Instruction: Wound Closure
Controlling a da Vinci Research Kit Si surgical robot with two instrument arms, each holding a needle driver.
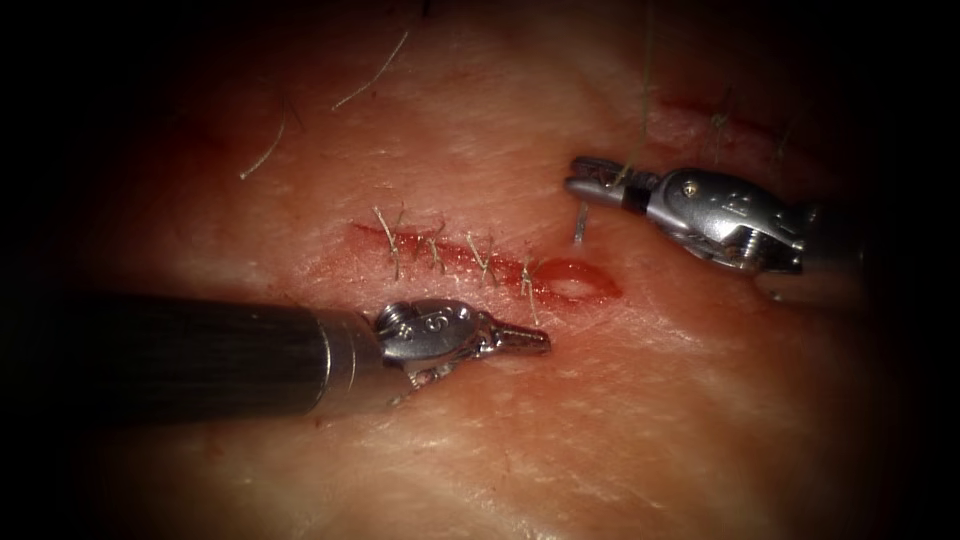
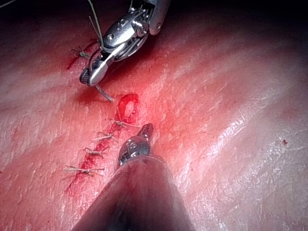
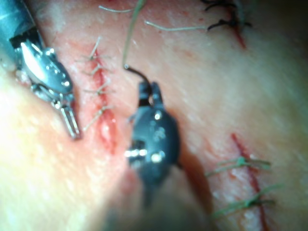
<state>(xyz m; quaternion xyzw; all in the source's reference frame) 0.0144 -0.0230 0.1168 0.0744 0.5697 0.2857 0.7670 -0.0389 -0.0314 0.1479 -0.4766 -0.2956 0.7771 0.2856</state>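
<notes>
The cut runs across the tissue with several stitches; its right end gapes and holds red fluid. My right tool hovers up and right of that end, shut on the curved needle near mid-curve. The needle's point hangs down close to the tissue, out of it as far as I can see. Thread rises from its tail. My left tool lies just below the cut's right part, shut and holding nothing. The same needle and thread show in the right wrist view, as does the needle in the left wrist view.
A second stitched cut lies behind the right tool, seen again as green stitches in the right wrist view. Dark stitches sit further off. Loose thread ends lie on the tissue at the back left.
</notes>
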